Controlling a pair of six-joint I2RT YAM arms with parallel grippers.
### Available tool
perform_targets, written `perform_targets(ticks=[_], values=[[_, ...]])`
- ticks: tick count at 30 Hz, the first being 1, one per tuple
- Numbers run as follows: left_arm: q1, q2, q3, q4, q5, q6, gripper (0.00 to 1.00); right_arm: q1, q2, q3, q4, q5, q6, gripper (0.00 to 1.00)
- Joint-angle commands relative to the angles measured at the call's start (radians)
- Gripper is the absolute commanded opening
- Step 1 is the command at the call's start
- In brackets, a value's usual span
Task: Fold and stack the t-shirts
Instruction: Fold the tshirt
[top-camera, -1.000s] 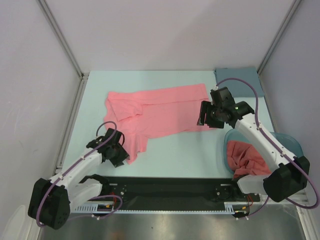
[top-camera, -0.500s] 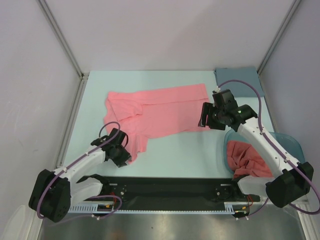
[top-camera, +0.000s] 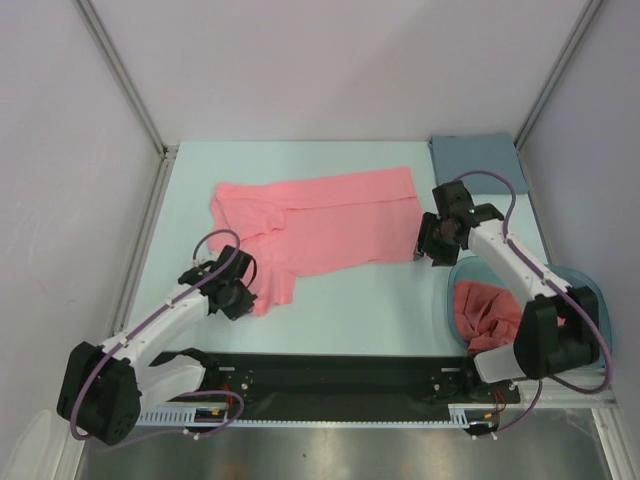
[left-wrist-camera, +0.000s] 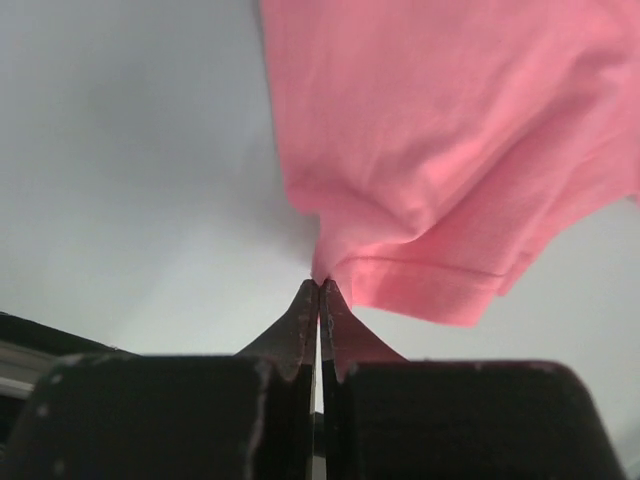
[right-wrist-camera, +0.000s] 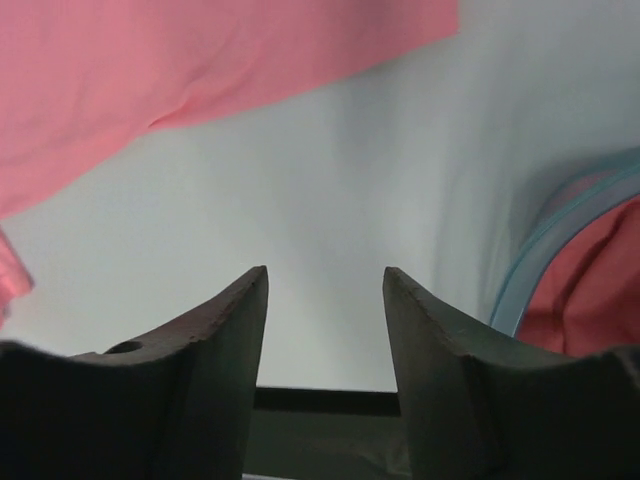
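Pale blue-green table (top-camera: 350, 310). Salmon-pink short-sleeved t-shirt (top-camera: 320, 225) lies spread mid-table, nearer the far edge. My left gripper (top-camera: 243, 297) sits at its near-left corner. My right gripper (top-camera: 426, 252) is at its right edge, contact unclear. Teal translucent plastic tub (top-camera: 584, 280) at the near-right corner, crumpled salmon-pink t-shirt (top-camera: 485, 312) inside. Grey-blue rectangular cloth (top-camera: 475, 155) in the far-right corner.

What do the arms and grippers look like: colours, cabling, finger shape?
The left arm and right arm match: white links, bulky black joints and a purple cable looping along each. The left gripper and right gripper are black, with dark fingers that taper to narrow tips and are lightly scuffed.
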Motion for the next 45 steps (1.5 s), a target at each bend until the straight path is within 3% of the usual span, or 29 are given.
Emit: perform_targets(ticks=[1, 9, 18, 38, 45], values=[[-0.009, -0.008, 0.099, -0.058, -0.117, 0.084, 0.00, -0.056, 0.113, 0.015, 0.071, 0.018, -0.001, 0.54], [-0.007, -0.022, 0.148, -0.063, -0.182, 0.210, 0.00, -0.137, 0.294, 0.041, 0.173, 0.039, 0.027, 0.45], [-0.009, -0.060, 0.182, -0.082, -0.215, 0.285, 0.00, -0.163, 0.401, 0.091, 0.226, 0.068, 0.036, 0.47], [-0.007, -0.097, 0.208, -0.107, -0.234, 0.321, 0.00, -0.205, 0.448, 0.053, 0.263, 0.093, 0.064, 0.45], [-0.007, -0.100, 0.210, -0.109, -0.225, 0.313, 0.00, -0.205, 0.452, 0.059, 0.276, 0.075, 0.059, 0.28]])
